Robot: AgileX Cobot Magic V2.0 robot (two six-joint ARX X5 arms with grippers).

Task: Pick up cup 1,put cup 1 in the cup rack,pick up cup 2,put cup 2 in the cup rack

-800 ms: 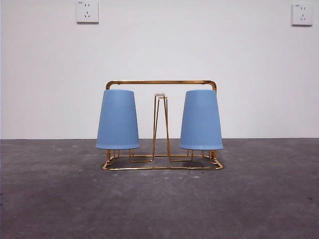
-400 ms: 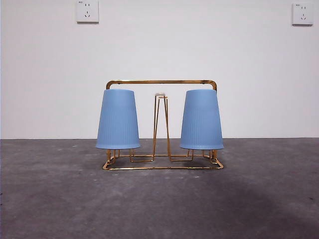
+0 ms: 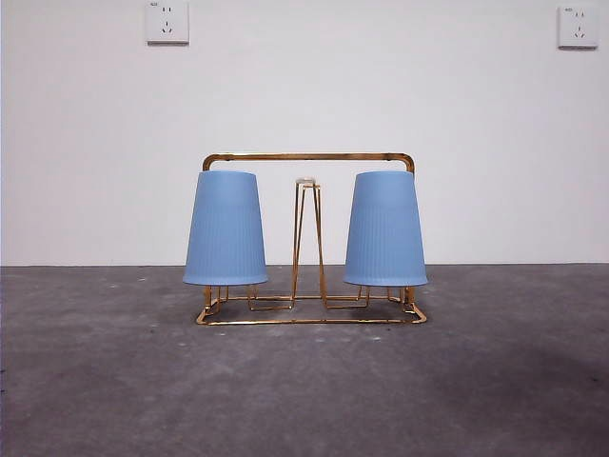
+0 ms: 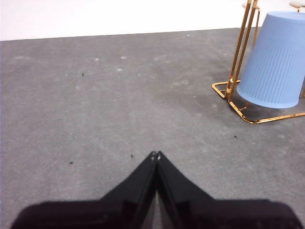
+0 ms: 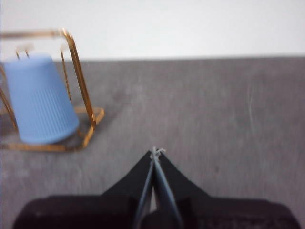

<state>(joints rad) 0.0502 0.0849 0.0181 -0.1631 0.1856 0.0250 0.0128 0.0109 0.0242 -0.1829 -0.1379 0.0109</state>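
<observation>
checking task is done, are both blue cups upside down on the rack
Yes: both blue cups hang mouth down on the cup rack.

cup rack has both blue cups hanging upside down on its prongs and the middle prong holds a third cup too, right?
Not quite. The cup rack does carry both blue cups upside down, the left cup and the right cup, but the middle prong is bare. The front view shows its pale tip uncovered between the two cups.
</observation>
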